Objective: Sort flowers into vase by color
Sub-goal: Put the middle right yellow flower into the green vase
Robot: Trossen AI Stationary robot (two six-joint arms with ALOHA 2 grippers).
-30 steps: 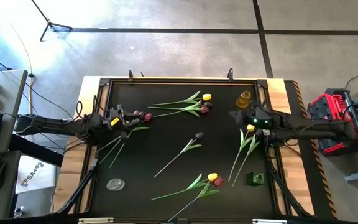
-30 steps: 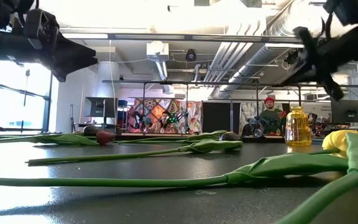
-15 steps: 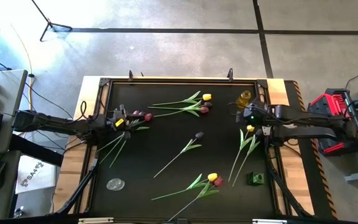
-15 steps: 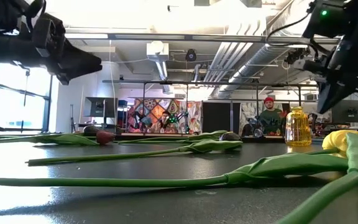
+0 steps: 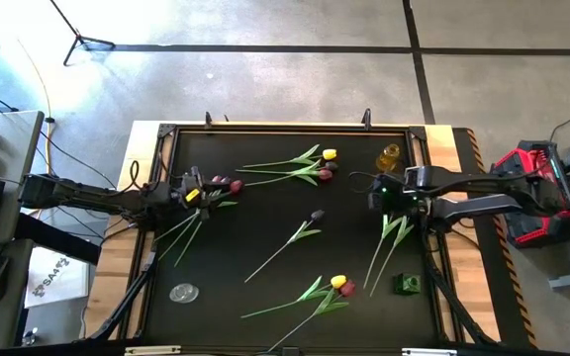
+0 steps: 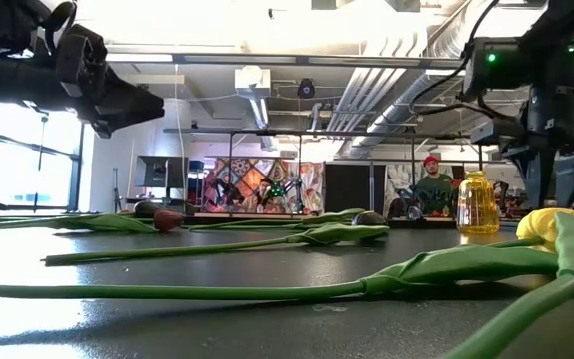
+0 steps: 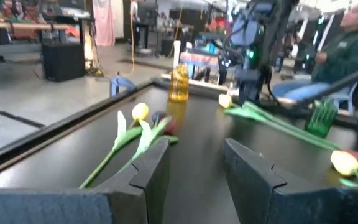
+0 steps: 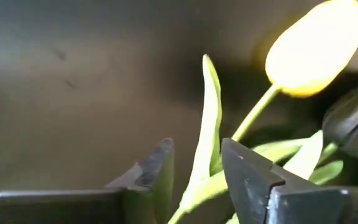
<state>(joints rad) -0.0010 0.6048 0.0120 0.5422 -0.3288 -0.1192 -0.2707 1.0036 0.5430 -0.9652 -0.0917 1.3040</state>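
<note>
Black matting covers the table [image 5: 265,297], framed in pale wood, with bare concrete floor all round it in the high view. Tulips lie scattered across it: a yellow one [image 5: 330,154] and a dark red one [image 5: 325,174] up near the top middle, a near-black one [image 5: 317,214] in the centre, and a yellow and red pair [image 5: 340,284] toward the lower middle. At the left of the frame the left gripper [image 5: 198,191] hangs over a bunch of red tulips [image 5: 228,184]; its wrist camera shows the fingers [image 7: 151,171] parted with nothing between them. At the right the right gripper [image 5: 396,203] points down over a yellow tulip [image 8: 312,46] and its long stems [image 5: 389,237]; its fingers [image 8: 247,168] stand apart with a green leaf [image 8: 207,124] showing in the gap, and I cannot tell whether they touch it. A small yellow bottle [image 5: 390,157] stands just above that gripper, near the table's upper right corner. A green glass vase sits at lower right, and a clear disc [image 5: 184,293] at lower left. Beyond the table, the low view catches a seated person [image 6: 432,189] in a red cap.
</note>
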